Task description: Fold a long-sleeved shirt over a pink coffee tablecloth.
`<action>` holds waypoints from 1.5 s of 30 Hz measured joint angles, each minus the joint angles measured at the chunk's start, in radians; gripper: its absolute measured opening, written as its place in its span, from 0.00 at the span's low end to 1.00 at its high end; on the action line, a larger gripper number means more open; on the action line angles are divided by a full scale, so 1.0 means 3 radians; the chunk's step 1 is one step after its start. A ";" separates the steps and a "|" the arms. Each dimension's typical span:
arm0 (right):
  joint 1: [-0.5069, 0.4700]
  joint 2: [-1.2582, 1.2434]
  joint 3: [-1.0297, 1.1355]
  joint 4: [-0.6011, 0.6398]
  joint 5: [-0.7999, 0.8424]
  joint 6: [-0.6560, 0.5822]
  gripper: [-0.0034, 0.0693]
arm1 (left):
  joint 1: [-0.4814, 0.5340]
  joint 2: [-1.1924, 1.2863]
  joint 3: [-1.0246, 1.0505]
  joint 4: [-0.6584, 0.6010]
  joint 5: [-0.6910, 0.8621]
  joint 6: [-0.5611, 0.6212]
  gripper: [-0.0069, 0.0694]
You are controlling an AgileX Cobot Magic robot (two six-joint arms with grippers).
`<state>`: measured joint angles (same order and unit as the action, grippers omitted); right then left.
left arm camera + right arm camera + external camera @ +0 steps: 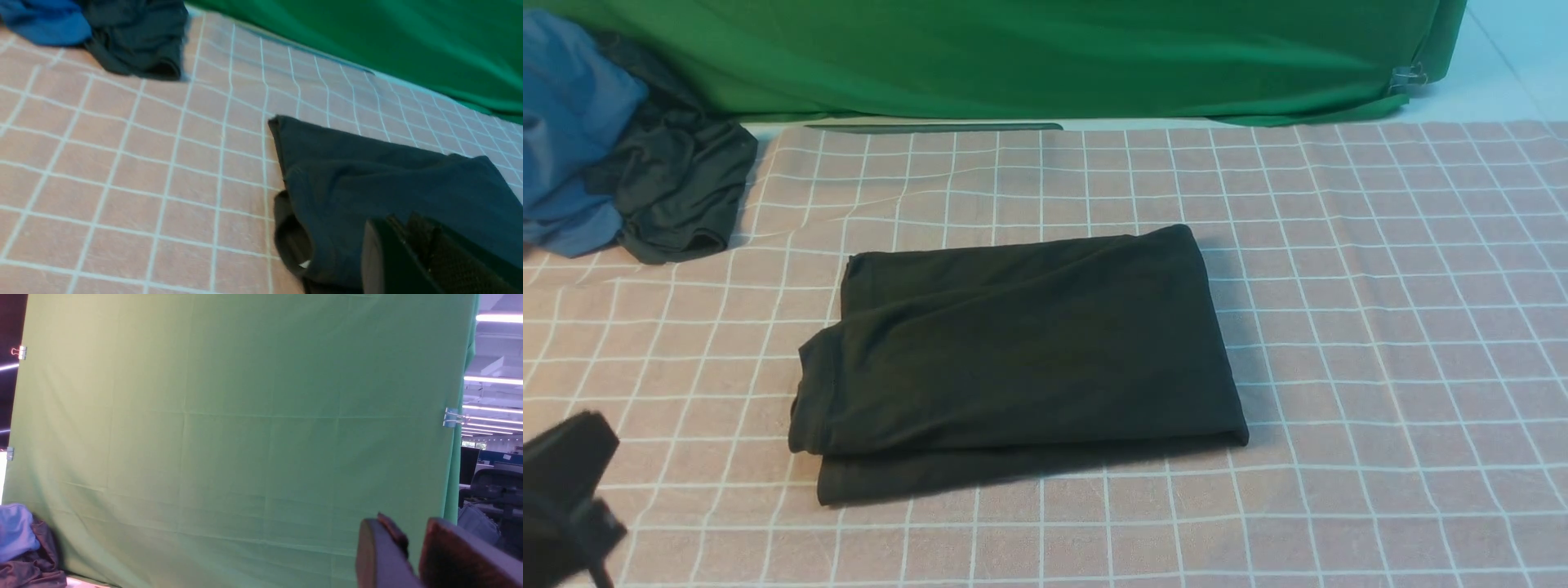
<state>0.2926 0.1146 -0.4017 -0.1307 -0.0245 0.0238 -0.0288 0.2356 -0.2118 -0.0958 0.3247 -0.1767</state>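
The left gripper [568,490] sits at the front view's lower left corner, above bare cloth, holding nothing; its fingers [380,253] stand slightly parted. The right gripper [408,555], empty, faces the green cloth [245,416], a narrow gap between its fingers. The long-sleeved shirt [1021,359] lies folded mid-frame on the pink coffee tablecloth [1380,327], open cloth on every side.

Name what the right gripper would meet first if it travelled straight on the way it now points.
Most likely the plain bright green cloth backdrop: it fills the right wrist view beyond the right gripper, with nothing visible between, though depth is unclear.
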 joint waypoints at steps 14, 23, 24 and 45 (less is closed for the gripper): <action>0.0000 0.0000 0.0000 0.0000 0.0000 0.0000 0.35 | 0.0000 -0.0785 0.0726 0.0271 -0.0331 0.0003 0.22; 0.0000 0.0000 0.0000 0.0003 0.0000 0.0000 0.37 | 0.0000 -0.0790 0.0726 0.0272 -0.0351 0.0003 0.23; 0.0000 0.0000 0.0000 0.0003 0.0000 0.0000 0.37 | 0.0000 -0.0790 0.0726 0.0272 -0.0351 0.0003 0.23; -0.0224 -0.0046 0.0091 0.0003 0.0562 0.0000 0.37 | 0.0000 -0.0790 0.0726 0.0272 -0.0351 0.0003 0.25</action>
<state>0.2255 0.1009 -0.3743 -0.1299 0.1442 0.0238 -0.0288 -0.0013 0.0062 -0.0143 0.2193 -0.1757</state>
